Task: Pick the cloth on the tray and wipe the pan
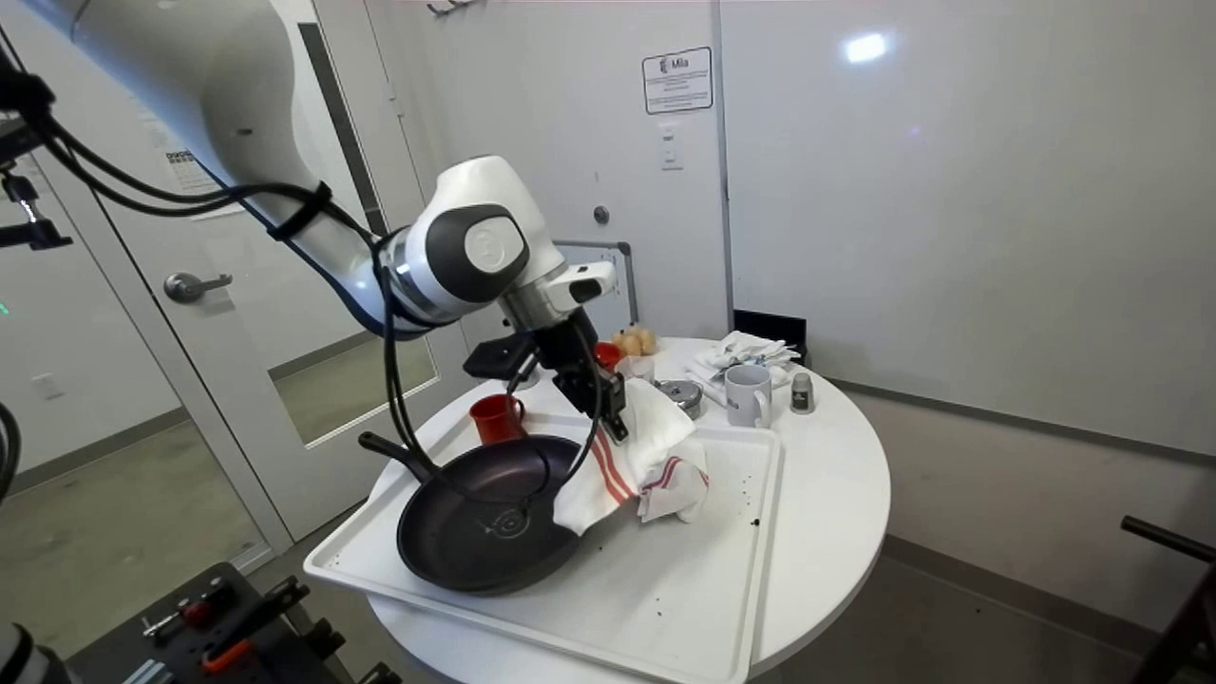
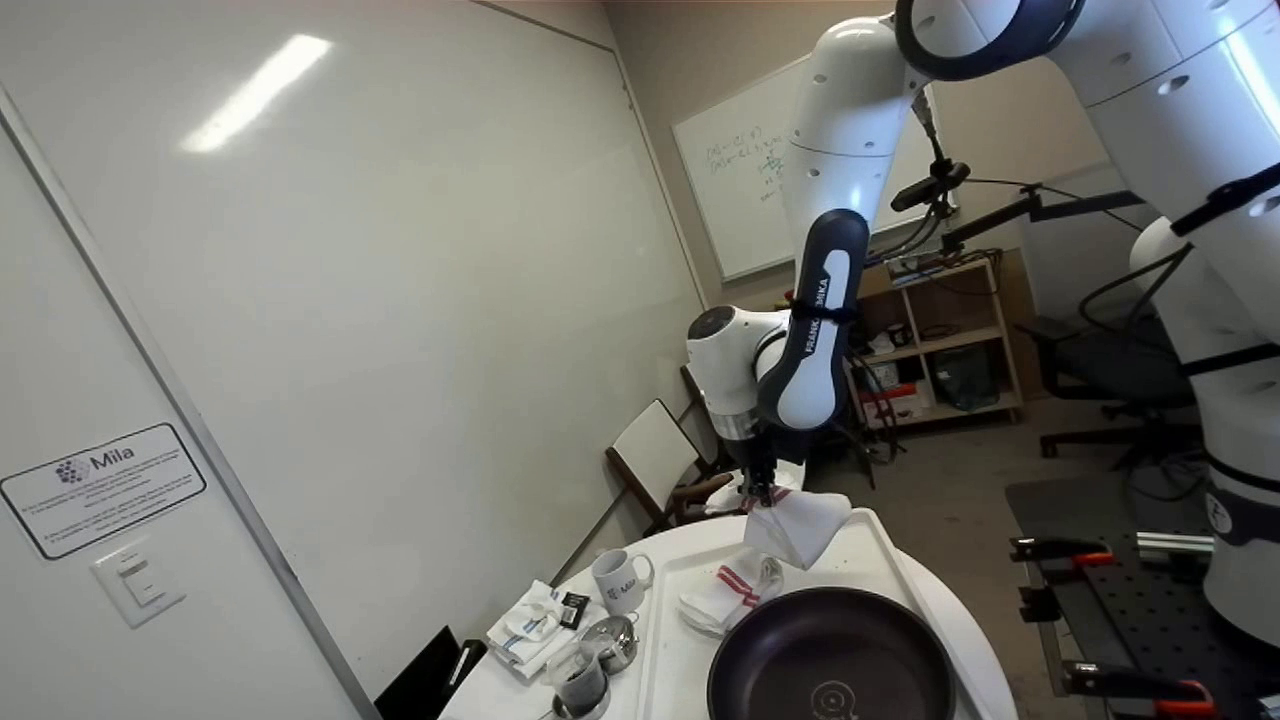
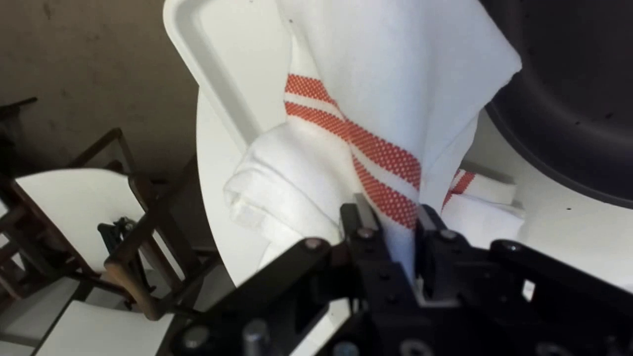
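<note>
I have the black two-fingered gripper (image 3: 394,212) pinched narrow around a fold of the large white towel with red stripes (image 3: 381,99), which hangs loose from it above the flat white low-rimmed tray (image 1: 684,579). From that I judge the pick done and the wipe not yet begun. The round black frying pan (image 1: 475,541) sits on the tray, lower than the gripper and just beside it, its long black handle (image 1: 389,446) pointing away from the tool.

The next move, as I see it, calls for a short sideways carry over the pan, then a slow descent until the loose towel meets the inner base, then strokes with the pinch kept firm. A smaller crumpled white-and-red cloth (image 2: 735,595) lies on the tray below the gripper; I want to lift clear so I don't drag it along.

In the wrist view a corner of the towel overlaps the pan's rim, and I cannot tell whether it touches or only hangs above. There the towel also hides part of the smaller cloth, and the pan runs out of frame. In an exterior view the pan (image 2: 830,655) is cut off at the bottom, and the grip is too small and dark to read. In an exterior view black cables (image 1: 389,351) cross in front of the handle.
</note>
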